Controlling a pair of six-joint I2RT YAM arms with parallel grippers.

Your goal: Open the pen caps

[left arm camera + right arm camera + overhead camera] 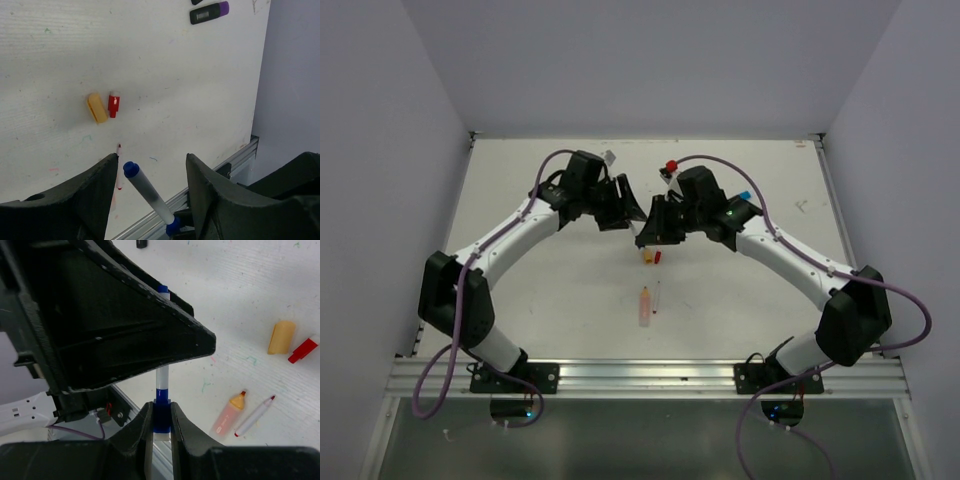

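My right gripper (pixel 161 407) is shut on the blue cap (pixel 161 412) of a white-barrelled pen (pixel 162 380) and holds it above the table. The pen's barrel (pixel 150 197) reaches up between the fingers of my left gripper (pixel 152 160), which is open around it without touching it. The pen's far end is a small blue plug (pixel 131 169). Both grippers meet mid-table, left (pixel 628 205) and right (pixel 645 232). A loose orange cap (pixel 97 107) and a red cap (pixel 114 104) lie side by side on the table; they also show in the right wrist view, orange (pixel 281 337) and red (pixel 302 351).
An uncapped orange highlighter (pixel 230 412) and a thin red pen (pixel 255 415) lie nearer the arm bases. A black marker with a purple cap (pixel 209 12) lies further off. The red thing at the back is part of my right arm. The table's metal front rail (pixel 640 375) runs below.
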